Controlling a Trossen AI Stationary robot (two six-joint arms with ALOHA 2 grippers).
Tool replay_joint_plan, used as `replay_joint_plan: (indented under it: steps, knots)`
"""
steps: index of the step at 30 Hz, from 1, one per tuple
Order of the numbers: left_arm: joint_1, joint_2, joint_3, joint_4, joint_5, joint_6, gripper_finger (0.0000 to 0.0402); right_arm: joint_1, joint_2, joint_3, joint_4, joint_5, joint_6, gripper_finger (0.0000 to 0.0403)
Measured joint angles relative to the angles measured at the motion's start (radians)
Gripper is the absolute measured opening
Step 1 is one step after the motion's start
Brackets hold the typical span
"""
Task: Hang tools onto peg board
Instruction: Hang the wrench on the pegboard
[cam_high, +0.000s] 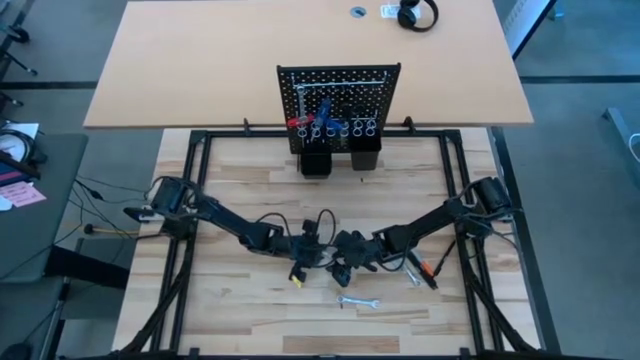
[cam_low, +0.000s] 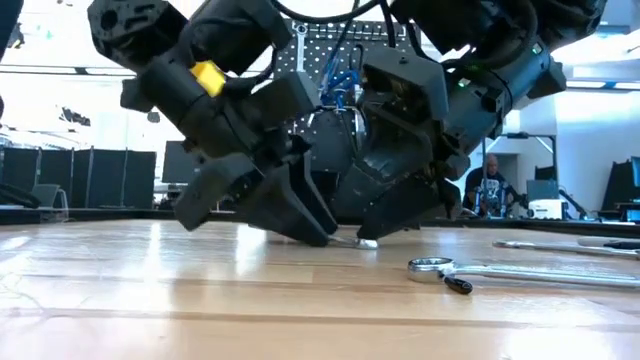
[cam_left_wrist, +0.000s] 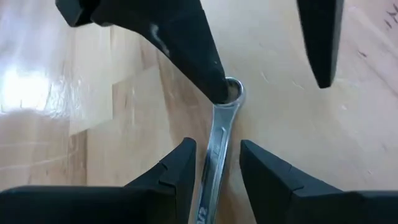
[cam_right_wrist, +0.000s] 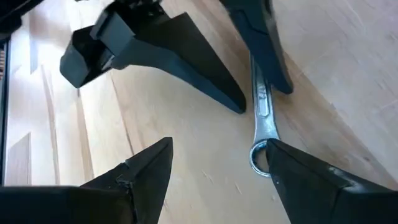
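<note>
The wrench (cam_left_wrist: 219, 140) runs off the left wrist view's edge, its ring end partly hidden behind a finger (cam_left_wrist: 186, 50).

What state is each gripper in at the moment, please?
Left gripper: open, fingers straddling the silver steel wrench lying on the table.
Right gripper: open, one fingertip at that wrench's ring end.

The table (cam_high: 250, 310) has a light wood-plank top. Lying flat on it: a silver wrench (cam_high: 357, 301) (near the front edge); the peg board (cam_high: 338, 108) stands upright at the rear.
</note>
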Motion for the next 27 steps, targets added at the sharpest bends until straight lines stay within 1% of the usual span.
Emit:
replay_joint_plan:
  steps: [7, 13, 17, 20, 23, 27]
  knots:
    - [0.028, 0.079, 0.003, 0.122, -0.005, 0.004, 0.0121, 0.001, 0.004, -0.004, 0.059, -0.021, -0.029, 0.0269]
    - [0.050, 0.118, 0.031, 0.104, -0.001, 0.003, 0.0121, 0.010, 0.005, -0.004, 0.067, -0.021, -0.046, 0.0269]
    - [0.064, 0.118, 0.036, 0.093, 0.043, -0.002, 0.0120, 0.009, 0.005, -0.004, 0.070, -0.021, -0.050, 0.0269]
    - [0.069, 0.118, 0.035, 0.093, 0.072, 0.007, 0.0105, 0.009, 0.005, -0.005, 0.087, -0.021, -0.071, 0.0269]
    - [0.069, 0.118, 0.035, 0.093, 0.075, 0.005, 0.0083, 0.009, 0.003, -0.005, 0.079, -0.019, -0.088, 0.0269]
    - [0.063, 0.093, 0.034, 0.074, 0.072, -0.006, 0.0063, 0.030, -0.046, 0.002, 0.025, 0.000, -0.200, 0.0269]
